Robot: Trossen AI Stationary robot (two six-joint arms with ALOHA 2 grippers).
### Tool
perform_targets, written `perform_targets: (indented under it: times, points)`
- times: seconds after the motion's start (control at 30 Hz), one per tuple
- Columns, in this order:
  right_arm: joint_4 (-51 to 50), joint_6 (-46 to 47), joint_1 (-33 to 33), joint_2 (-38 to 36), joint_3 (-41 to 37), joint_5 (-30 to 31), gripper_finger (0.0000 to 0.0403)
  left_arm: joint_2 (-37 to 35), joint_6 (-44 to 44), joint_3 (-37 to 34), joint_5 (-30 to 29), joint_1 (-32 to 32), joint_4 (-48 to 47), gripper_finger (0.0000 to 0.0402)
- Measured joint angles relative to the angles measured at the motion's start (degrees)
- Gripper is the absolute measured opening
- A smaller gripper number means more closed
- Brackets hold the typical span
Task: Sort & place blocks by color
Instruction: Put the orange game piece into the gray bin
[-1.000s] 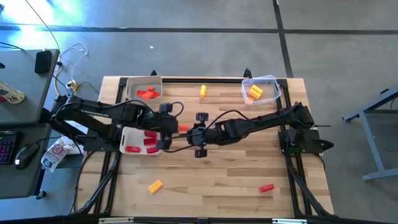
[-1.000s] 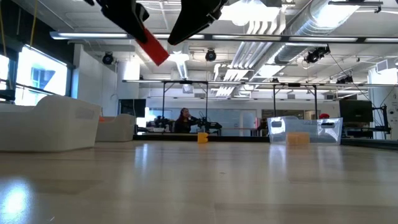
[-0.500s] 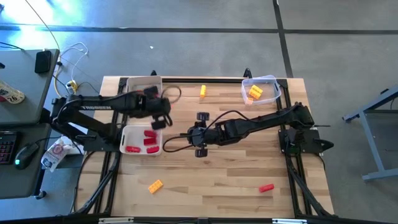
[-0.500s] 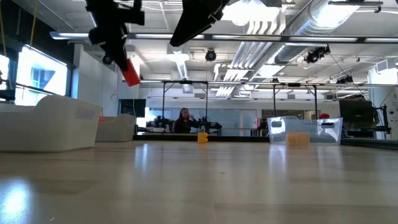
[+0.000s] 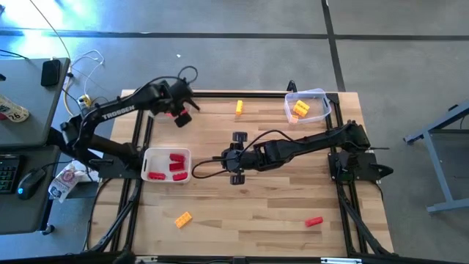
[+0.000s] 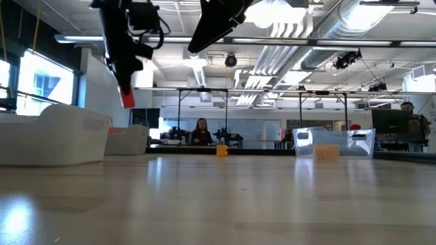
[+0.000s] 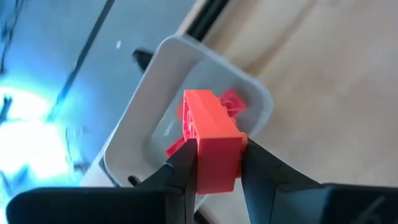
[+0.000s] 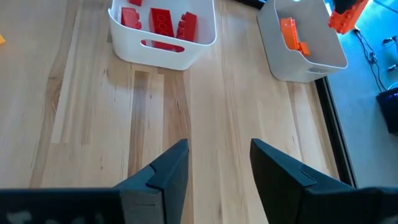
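Orange block carried over the far tray

The orange block is clamped between the left gripper fingers and has been swung from table centre to about ten o'clock, above the far white tray holding orange blocks; release appears next. The right gripper is held open at centre, empty. The near tray holds red blocks.

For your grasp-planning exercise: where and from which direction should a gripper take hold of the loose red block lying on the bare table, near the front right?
The red block lies flat on the table, nothing near it. Probably best to come straight down from above and close the fingers across its two long sides, at mid-length, since its short width fits between them. The right gripper, open, is the nearer one; the left gripper holds an orange block.
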Motion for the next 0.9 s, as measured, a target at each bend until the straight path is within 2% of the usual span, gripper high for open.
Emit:
perform_targets:
  times: [0.33,0.43,0.6,0.9]
  points:
    - [-0.1,-0.01,-0.04,0.0,0.0,0.0,0.0158,7.63,0.41,-0.04,0.22,7.18,3.11,0.0074]
    - [-0.57,0.0,-0.04,0.0,0.0,0.02,0.0158,9.43,0.64,-0.04,2.68,7.98,3.45,0.008]
    - [-0.86,0.0,-0.04,0.0,0.0,0.02,0.0158,11.11,0.21,-0.04,6.41,8.74,3.58,0.0103]
    - [-0.88,1.27,-0.06,0.0,0.0,0.17,0.0158,11.55,-0.3,-0.04,7.49,8.79,3.67,0.0159]
